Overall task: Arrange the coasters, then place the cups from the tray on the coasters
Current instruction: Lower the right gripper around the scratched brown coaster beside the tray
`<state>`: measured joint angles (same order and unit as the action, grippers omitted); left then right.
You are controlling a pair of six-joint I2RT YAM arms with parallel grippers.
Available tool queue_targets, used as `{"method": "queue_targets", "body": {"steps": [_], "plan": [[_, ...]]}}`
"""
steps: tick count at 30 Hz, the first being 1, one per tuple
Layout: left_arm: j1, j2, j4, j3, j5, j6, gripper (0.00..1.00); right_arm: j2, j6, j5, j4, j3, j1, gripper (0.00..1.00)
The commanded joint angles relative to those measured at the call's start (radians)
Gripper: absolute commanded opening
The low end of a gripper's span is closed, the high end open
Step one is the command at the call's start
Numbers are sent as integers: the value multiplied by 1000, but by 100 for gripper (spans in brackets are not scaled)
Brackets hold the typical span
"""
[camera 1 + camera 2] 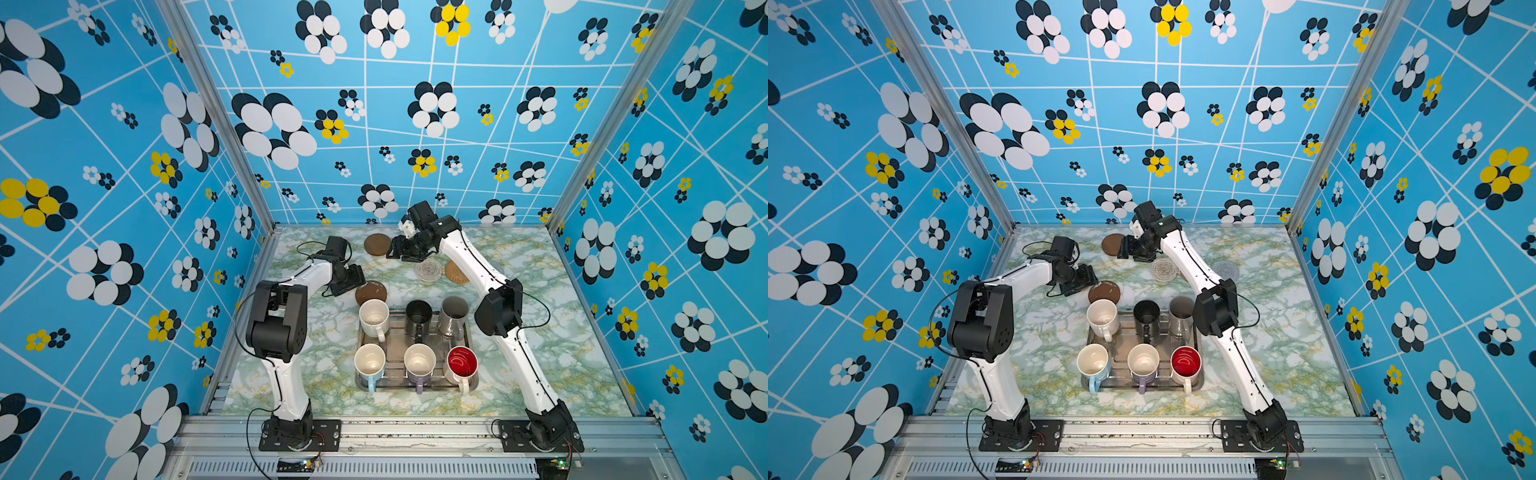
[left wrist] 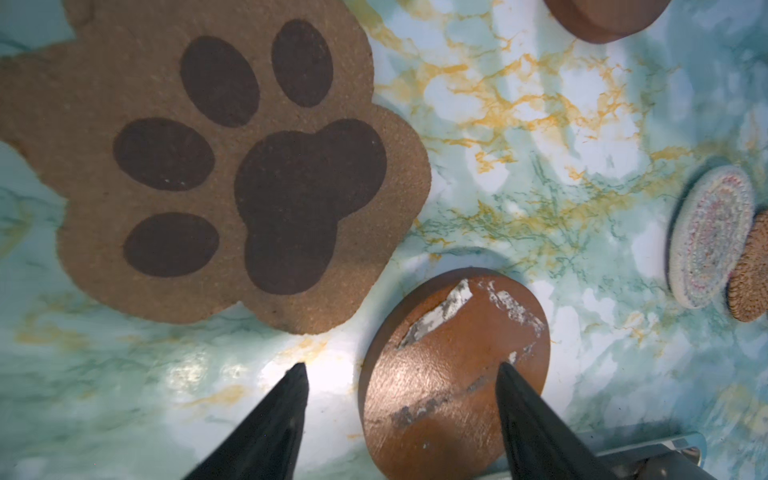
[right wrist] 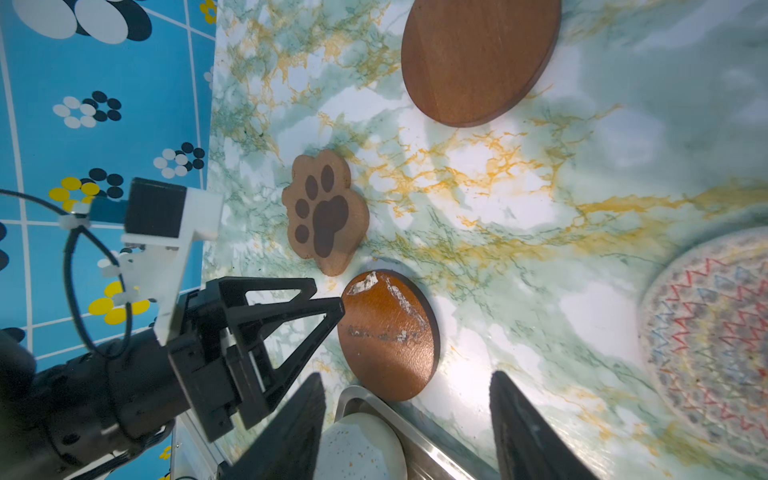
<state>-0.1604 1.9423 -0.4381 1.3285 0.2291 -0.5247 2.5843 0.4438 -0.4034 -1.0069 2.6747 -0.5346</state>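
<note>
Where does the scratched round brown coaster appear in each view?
Top view: scratched brown coaster, centre, behind the rectangular silver metal tray.
Top view: same spot.
Left wrist: coaster beside the brown paw-shaped cork mat, under the left end effector.
Right wrist: coaster between paw mat and tray.
Shared landmark: the tray's corner.

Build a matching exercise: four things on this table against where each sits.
Things:
1. black mug
2. mug with red inside
3. scuffed brown disc coaster
4. white crochet coaster

Places:
A. just past the tray's far left corner
B. tray, near row, right end
C. tray, far row, middle
D. beside the tan rattan coaster

Pairs: 1-C, 2-B, 3-A, 4-D.
</note>
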Motion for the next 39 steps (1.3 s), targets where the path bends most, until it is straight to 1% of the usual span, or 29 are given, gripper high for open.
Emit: {"method": "queue_targets", "body": {"steps": [1, 7, 14, 23, 39], "plan": [[-17, 19, 24, 3, 15, -21, 73, 27, -17, -55, 1, -16, 10, 65], [-45, 48, 14, 14, 10, -26, 72, 65, -14, -93, 7, -18, 10, 65], [-55, 59, -2, 8, 0, -22, 73, 89, -4, -116, 17, -33, 10, 65], [-66, 40, -6, -9, 9, -23, 73, 91, 3, -136, 25, -71, 6, 66], [-78, 0, 7, -78, 15, -33, 73, 141, 1, -176, 8, -75, -21, 66]]}}
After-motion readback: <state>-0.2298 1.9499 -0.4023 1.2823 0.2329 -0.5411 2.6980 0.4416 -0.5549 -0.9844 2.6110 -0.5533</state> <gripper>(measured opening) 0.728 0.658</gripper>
